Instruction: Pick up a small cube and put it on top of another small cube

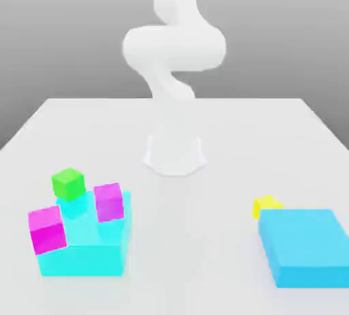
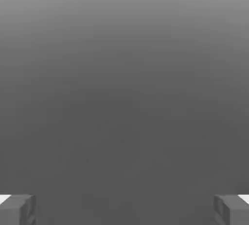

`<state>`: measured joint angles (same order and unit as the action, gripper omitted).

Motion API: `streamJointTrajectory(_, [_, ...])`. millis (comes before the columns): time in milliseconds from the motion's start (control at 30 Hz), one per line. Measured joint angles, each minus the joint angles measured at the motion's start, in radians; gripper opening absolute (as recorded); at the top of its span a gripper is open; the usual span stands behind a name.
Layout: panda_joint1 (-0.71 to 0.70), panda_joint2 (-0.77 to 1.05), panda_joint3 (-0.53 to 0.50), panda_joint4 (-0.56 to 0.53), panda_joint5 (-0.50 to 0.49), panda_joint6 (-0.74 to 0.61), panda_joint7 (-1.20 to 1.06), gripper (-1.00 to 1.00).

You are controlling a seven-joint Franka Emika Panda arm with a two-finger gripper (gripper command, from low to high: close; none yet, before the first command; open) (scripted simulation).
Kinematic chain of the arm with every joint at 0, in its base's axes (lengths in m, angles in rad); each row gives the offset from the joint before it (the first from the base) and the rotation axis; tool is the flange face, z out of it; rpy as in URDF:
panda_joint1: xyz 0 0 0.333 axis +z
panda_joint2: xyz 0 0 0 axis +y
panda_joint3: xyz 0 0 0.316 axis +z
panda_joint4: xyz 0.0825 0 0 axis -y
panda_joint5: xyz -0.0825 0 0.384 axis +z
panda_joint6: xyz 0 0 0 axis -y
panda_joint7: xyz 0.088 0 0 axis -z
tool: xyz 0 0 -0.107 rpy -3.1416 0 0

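Note:
The small yellow cube sits on the white table at the exterior view's right, touching the far corner of a flat blue block. At the exterior view's left a green cube rests on a small cyan cube. Two magenta cubes sit beside it, on and against a larger cyan block. My gripper is open, its two grey fingertips far apart with nothing between them, facing plain grey background.
The white arm's base stands in the middle of the table, and the arm rises above it out of the picture. Bare table lies between the two groups of blocks.

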<state>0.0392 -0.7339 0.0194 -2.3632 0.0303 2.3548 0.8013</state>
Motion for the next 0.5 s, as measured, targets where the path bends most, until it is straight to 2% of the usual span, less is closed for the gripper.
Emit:
streamJointTrajectory(267, [0.153,0.257,0.107,-0.232,0.098,0.209,0.015,0.00])
streamJointTrajectory(500, [0.284,0.508,0.252,-0.448,0.139,0.412,0.070,0.00])
